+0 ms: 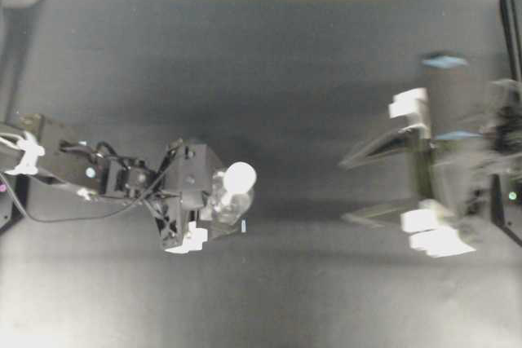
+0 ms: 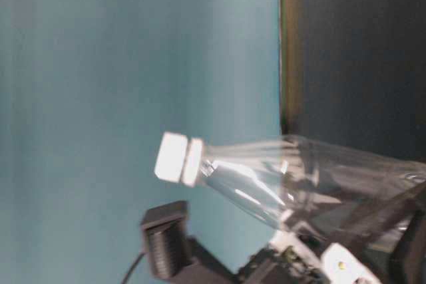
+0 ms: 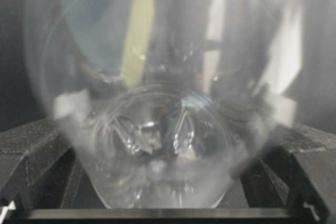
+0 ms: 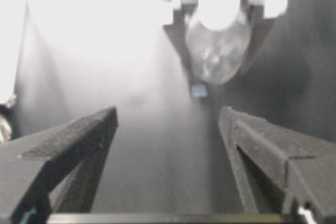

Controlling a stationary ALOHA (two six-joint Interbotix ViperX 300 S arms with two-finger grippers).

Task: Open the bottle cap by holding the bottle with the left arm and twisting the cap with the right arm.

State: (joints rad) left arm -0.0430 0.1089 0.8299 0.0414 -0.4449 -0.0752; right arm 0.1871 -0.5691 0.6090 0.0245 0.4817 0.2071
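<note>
Closest thing in left wrist cam was the bottle [image 3: 157, 145] base, clear plastic filling most of the view. It sat between the fingers of the left gripper [image 3: 173, 106], one black finger on each side. Looked flush against the walls, but plastic was too blurry there, so couldn't tell if the jaws were actually clamping or just flanking it.

From table level the bottle looked tilted, not square to anything. Bottle cap [image 1: 239, 177] was on the neck, white, unobstructed, pointing roughly toward the right side of the table [image 1: 269, 63].

Right gripper [image 4: 168, 114] was spread wide w/ nothing between the fingers, well apart from the cap. In its wrist cam the cap sat high and right of center, not in line w/ the gap. Overhead showed the right arm [image 1: 481, 160] smeared, so it was moving fast.

My read: twist hadn't started and this was the approach/align step. To have done it well, IMO:
- confirm the left grip was firm first; thin clear walls would flex, and a slack hold lets the body spin w/ the cap
- slow the right arm before closing in
- bring the cap to the middle of the finger gap, wrist axis along the neck axis, allowing for the tilt
- close on the cap only, not the shoulders; it's much narrower than the body, so the jaws needed a long closing stroke
- main risks: knocking the bottle out of the left jaws on a fast approach, or fingers slipping off the smooth cap.
</note>
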